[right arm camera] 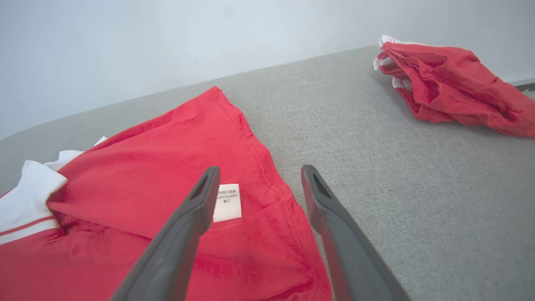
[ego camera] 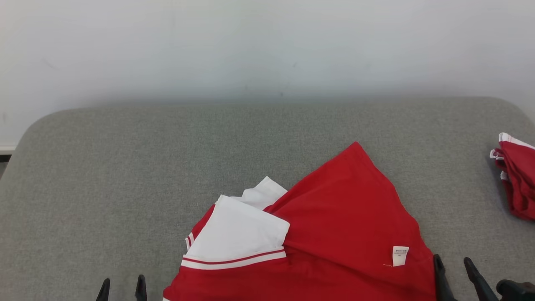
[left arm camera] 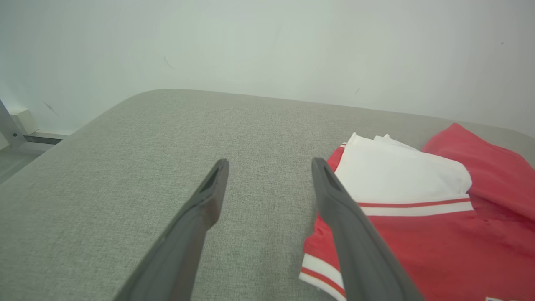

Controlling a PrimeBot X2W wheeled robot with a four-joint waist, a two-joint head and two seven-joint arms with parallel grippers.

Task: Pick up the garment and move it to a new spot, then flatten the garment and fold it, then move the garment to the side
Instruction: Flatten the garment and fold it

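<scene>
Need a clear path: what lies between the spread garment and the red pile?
Just bare grey surface between garment and red pile, as the right wrist view shows.

Grey fabric surface [ego camera: 125, 167], red-and-white garment [ego camera: 342, 209] lying near front, red bundle [ego camera: 518, 179] at right edge

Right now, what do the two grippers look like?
The left gripper and right gripper match: each has two long, matte dark-grey fingers tapering to narrow tips, with a slot-like recess near each tip. Surfaces are plain and unmarked.
</scene>
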